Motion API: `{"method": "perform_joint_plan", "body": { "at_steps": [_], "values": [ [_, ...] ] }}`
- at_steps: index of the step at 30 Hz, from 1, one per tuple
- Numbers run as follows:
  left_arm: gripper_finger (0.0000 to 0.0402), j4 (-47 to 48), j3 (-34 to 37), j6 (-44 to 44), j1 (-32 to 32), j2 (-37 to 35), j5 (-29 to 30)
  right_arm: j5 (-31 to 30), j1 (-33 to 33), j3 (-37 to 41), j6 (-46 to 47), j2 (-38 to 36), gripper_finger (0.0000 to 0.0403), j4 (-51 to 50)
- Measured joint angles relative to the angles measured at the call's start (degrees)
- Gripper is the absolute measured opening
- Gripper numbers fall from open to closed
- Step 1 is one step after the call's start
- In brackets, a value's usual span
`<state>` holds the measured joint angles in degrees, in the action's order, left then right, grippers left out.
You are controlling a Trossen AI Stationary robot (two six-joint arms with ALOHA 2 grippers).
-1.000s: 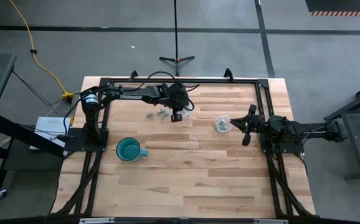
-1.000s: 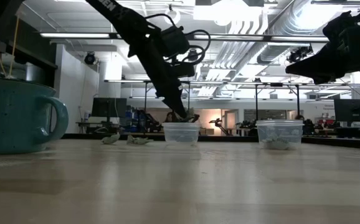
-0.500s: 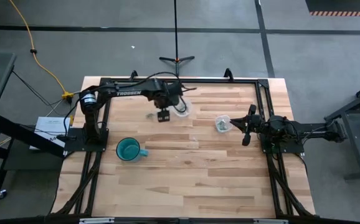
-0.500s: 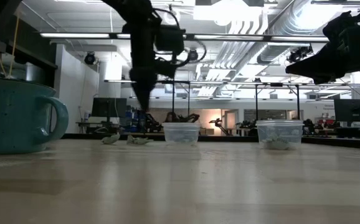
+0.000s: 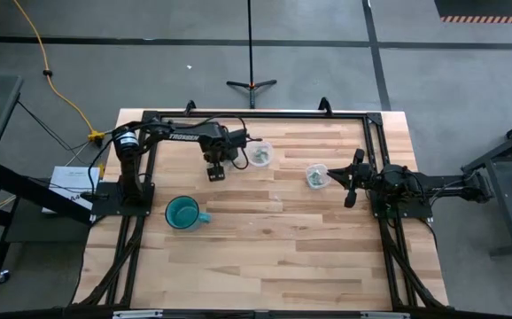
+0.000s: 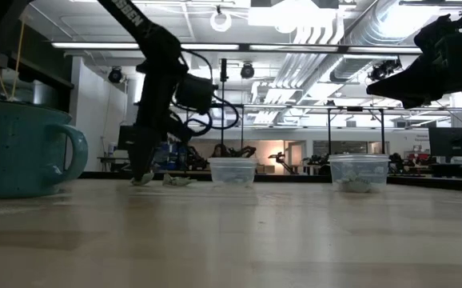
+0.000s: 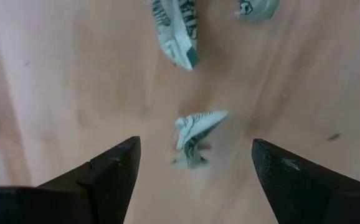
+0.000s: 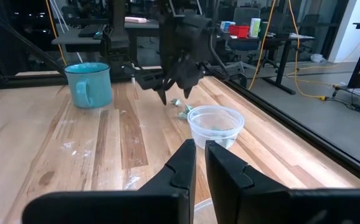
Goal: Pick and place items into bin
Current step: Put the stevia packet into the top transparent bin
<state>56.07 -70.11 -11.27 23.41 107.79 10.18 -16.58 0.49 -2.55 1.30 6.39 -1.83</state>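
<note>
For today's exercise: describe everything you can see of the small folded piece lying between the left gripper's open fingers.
The folded piece is a small pale green-grey scrap that looks like crumpled printed paper, creased into pointed flaps. It lies loose on the wooden table, centred between the open fingers of the left gripper, which do not touch it. Two similar pieces lie just beyond it, apart from it.

Left gripper (image 5: 214,173) above loose pieces (image 7: 194,138), left of 2 cups (image 5: 259,155); mug (image 5: 183,213) nearer front-left.
</note>
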Motion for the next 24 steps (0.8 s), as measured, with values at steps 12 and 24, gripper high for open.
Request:
{"method": "perform_joint_plan", "body": {
  "at_steps": [12,24],
  "values": [
    [0.0234,-3.38,3.32,-3.14,1.33,-0.20,-3.59,0.00,-0.02,0.00,-0.07,0.00,0.0028,-0.04],
    [0.0032,4.74,-4.48,-4.71,1.28,-0.60,-5.46,0.00,-0.02,0.00,-0.11,0.00,0.0028,-0.07]
  ]
}}
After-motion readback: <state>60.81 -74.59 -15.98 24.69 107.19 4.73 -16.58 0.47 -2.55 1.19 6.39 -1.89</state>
